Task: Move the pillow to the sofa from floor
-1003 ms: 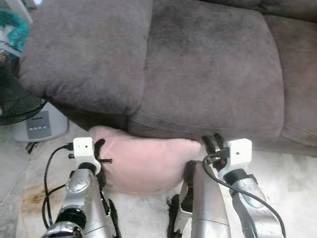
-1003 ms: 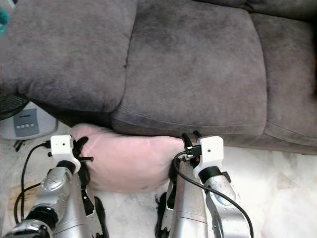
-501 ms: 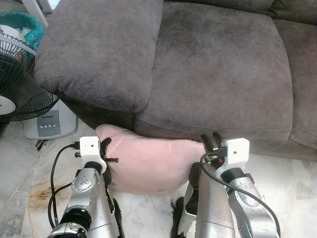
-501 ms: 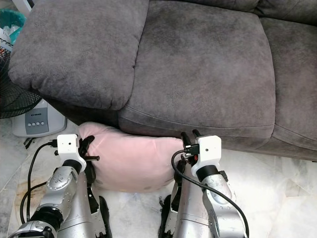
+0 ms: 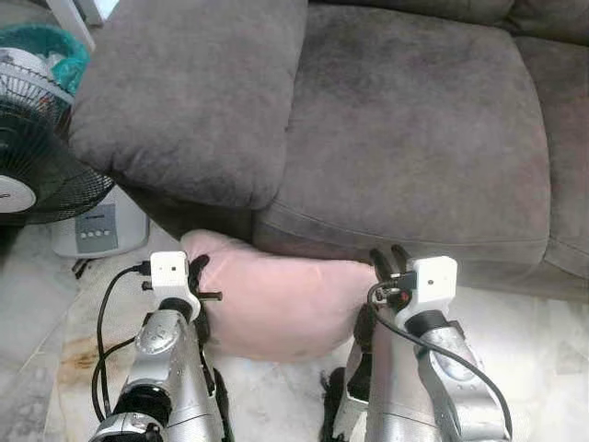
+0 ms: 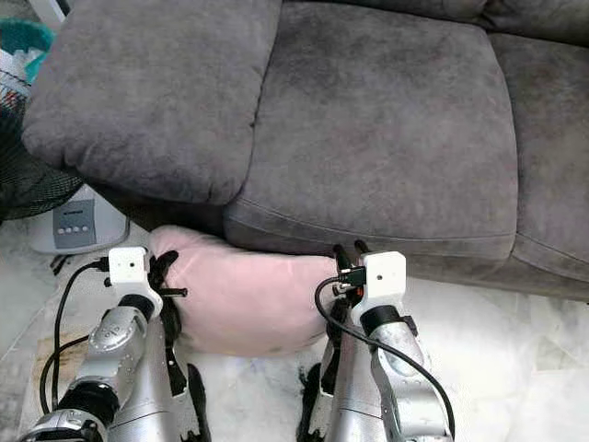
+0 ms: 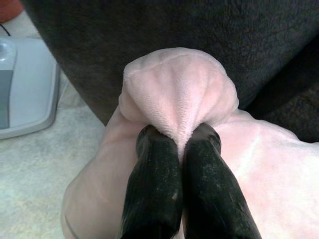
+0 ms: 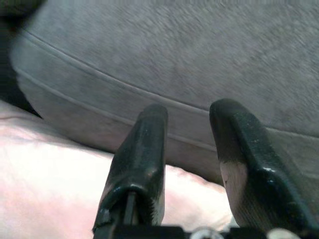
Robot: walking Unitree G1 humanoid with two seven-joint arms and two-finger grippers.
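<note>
A soft pink pillow (image 5: 276,304) lies on the floor against the front of the grey sofa (image 5: 414,120), between my two arms. My left gripper (image 7: 180,137) is shut on the pillow's left corner, with a fold of pink fabric (image 7: 179,94) pinched between its black fingers. In the left eye view this gripper (image 5: 195,276) sits at the pillow's left end. My right gripper (image 8: 192,112) is open at the pillow's right end (image 8: 45,169), its fingers apart and pointing at the sofa's front edge. It appears in the left eye view beside the pillow's right tip (image 5: 390,262).
A black fan (image 5: 28,138) and a white box with buttons (image 5: 97,226) stand on the floor to the left, beside the sofa's thick arm cushion (image 5: 193,92). A black cable (image 5: 101,350) trails by my left arm. Pale marble floor (image 5: 543,341) lies to the right.
The whole picture has shifted as the camera moved. The pillow stays in front of the sofa with my left gripper shut on its corner and my right gripper open beside it.
</note>
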